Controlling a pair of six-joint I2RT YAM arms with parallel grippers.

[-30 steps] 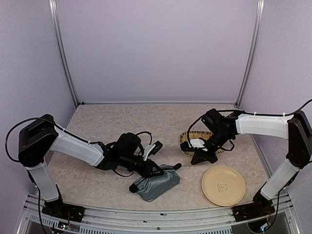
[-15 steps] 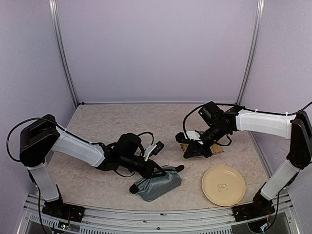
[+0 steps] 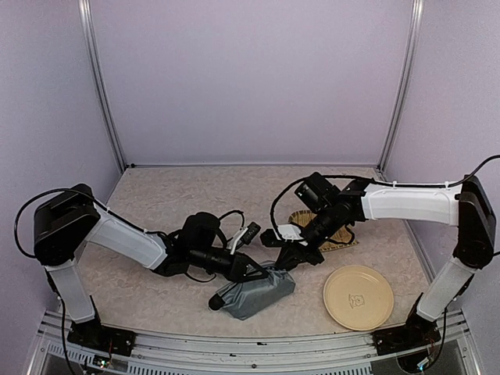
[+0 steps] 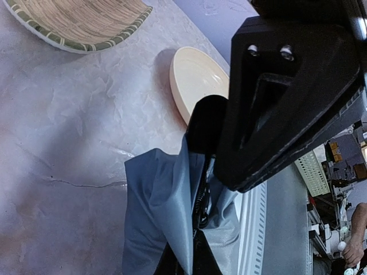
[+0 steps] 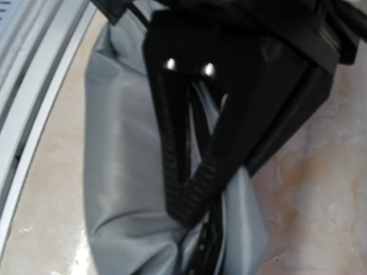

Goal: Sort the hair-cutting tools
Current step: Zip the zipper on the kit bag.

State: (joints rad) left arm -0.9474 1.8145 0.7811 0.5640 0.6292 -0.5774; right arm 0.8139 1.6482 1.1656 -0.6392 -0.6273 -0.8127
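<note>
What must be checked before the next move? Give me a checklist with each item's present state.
1. Left gripper shut on the pouch: ok.
2. Right gripper down at the pouch's right end, fingers shut: ok.
3. Right gripper actually gripping the zip: cannot tell.
4. Pouch open enough to reach inside: cannot tell.
5. Plate bare, ready to take things: ok.
6. Basket bare where it shows: ok; the right arm hides part of it from above.
7. Hair-cutting tools in sight: not ok, none shows.
</note>
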